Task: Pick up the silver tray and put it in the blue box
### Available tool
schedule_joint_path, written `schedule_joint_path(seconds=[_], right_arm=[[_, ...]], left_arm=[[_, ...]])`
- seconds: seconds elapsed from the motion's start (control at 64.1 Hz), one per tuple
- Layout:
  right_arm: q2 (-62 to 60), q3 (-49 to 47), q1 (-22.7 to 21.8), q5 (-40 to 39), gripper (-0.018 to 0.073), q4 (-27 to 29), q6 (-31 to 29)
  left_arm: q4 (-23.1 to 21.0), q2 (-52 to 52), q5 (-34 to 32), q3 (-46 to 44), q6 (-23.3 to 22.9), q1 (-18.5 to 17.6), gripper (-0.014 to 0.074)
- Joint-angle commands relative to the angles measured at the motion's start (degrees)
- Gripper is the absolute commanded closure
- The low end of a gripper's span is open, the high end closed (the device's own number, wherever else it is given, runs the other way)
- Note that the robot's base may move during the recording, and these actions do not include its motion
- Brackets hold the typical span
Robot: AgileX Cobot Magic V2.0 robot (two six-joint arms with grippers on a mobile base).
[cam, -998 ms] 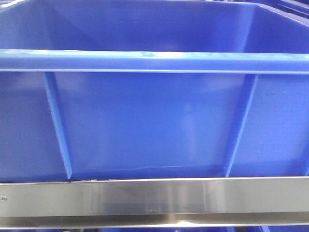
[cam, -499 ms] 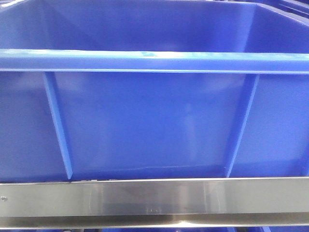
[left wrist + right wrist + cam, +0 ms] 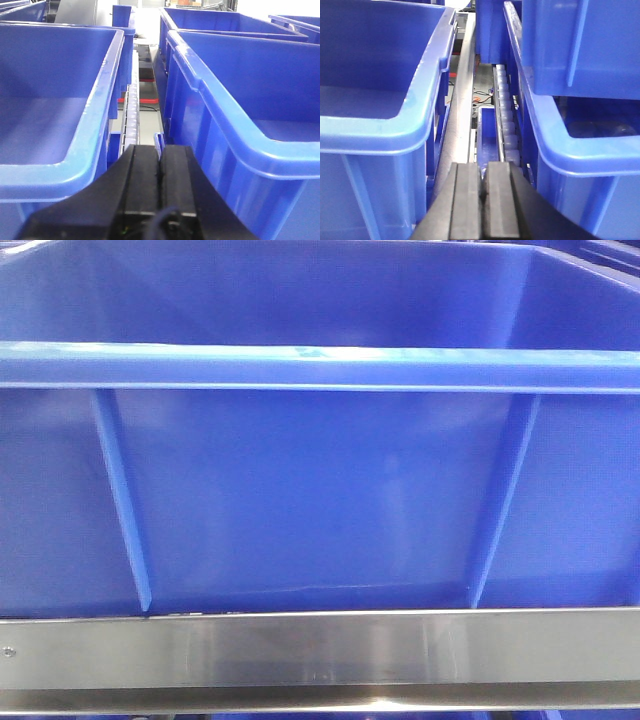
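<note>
The blue box fills the front view, with its thick rim and two vertical ribs on the near wall. The silver tray is not in view. My left gripper is shut and empty, low in the gap between two blue bins, one to its left and one to its right. My right gripper is shut and empty, low between a blue bin on its left and another on its right. Neither gripper touches a bin.
A steel rail runs across the front of the blue box. Roller conveyor strips lie in the gaps between bins, one in the left wrist view and one in the right wrist view. A steel bar runs beside the left bin. More blue bins stand behind.
The front view has shifted very slightly; the blue box's right rib sits a little further right. Nothing else has visibly changed.
</note>
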Motion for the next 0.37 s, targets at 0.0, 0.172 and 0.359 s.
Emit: schedule_joint_path(seconds=[0.0, 0.172, 0.359], right_arm=[[-1.17, 0.13, -0.38, -5.27, 0.0508, 0.10, -0.59], [-1.17, 0.13, -0.38, -5.27, 0.0508, 0.10, -0.59], [-1.17, 0.13, -0.38, -5.27, 0.0508, 0.10, -0.59]], left_arm=[[-0.45, -0.82, -5.32, -0.17, -0.47, -0.03, 0.0690], [-0.45, -0.82, -5.32, -0.17, -0.47, -0.03, 0.0689], [-0.45, -0.82, -5.32, -0.17, -0.47, -0.03, 0.0690]])
